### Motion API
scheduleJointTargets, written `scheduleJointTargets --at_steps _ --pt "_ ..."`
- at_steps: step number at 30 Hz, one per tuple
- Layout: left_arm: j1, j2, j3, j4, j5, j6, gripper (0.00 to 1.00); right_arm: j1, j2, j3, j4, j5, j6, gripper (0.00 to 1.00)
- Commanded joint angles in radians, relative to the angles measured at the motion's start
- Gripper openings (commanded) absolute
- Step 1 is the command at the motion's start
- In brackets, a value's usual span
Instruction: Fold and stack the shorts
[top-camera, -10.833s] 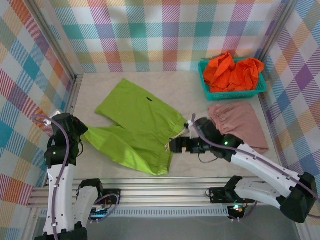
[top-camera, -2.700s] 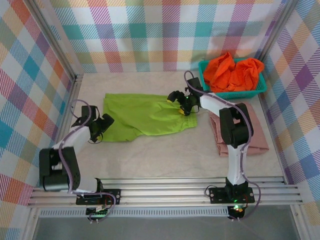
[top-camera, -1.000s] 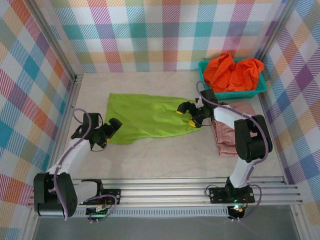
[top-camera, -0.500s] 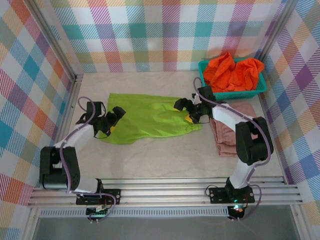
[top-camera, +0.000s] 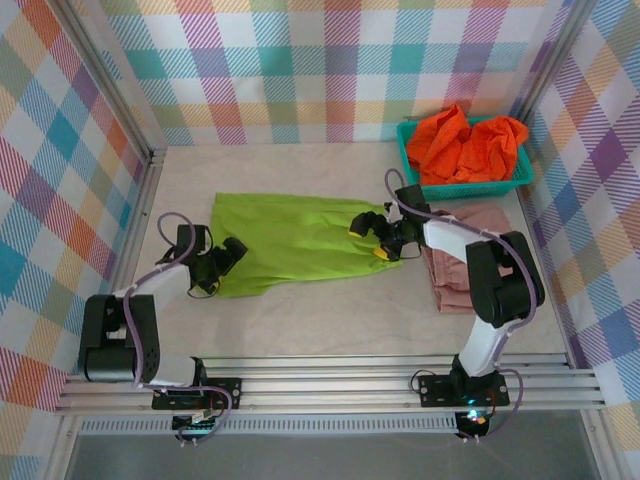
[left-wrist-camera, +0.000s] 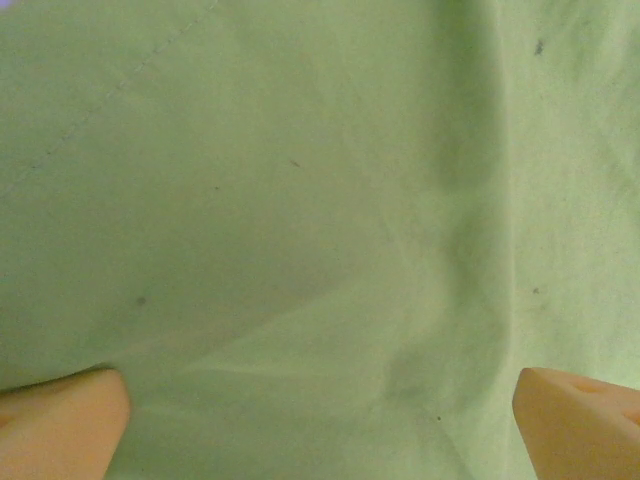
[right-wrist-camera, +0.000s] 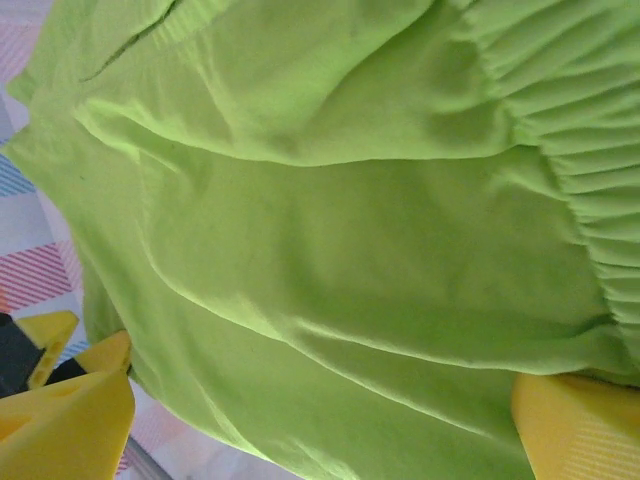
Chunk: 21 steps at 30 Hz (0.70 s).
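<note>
The lime green fabric shorts (top-camera: 300, 240) lie mid-tabletop as one long flat band, gathered waist to the right and leg hems to the left. Some ten seconds ago they were spread open with both legs splayed, so the lengthwise fold is made. In the last second the band has barely shifted. The left claw (top-camera: 225, 258) was already over the hem end and still sits over it. The right claw (top-camera: 372, 238) stays at the waist end. Both claws stand with fingers wide apart and nothing clamped. Each wrist view shows green cloth lying between the tips. That suggests a crosswise fold is the next step, with stacking after it.

The dusty pink fabric shorts (top-camera: 445, 280) lie folded just right of the green ones. The bright orange fabric shorts (top-camera: 465, 145) sit crumpled in the teal plastic basket (top-camera: 470, 188) at the far right of the pale tabletop (top-camera: 330, 320).

Whether the fingertips actually press the cloth I cannot tell. The right arm covers part of the pink pair, and no drawstring can be made out on the green pair.
</note>
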Motion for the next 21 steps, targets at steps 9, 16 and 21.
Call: scheduleJointTargets --at_steps 9,16,21 --pt "0.068 -0.357 -0.044 -0.336 -0.098 0.053 1.0 0.072 -0.257 -0.185 -0.056 0.01 0.041 0.97" --pt "0.062 -0.427 0.114 -0.305 0.069 0.03 1.0 0.056 -0.277 0.007 -0.117 0.077 -0.041 0.98" --pt "0.037 -0.349 0.052 -0.166 0.096 -0.021 1.0 0.032 -0.113 0.156 -0.107 0.023 -0.043 0.98"
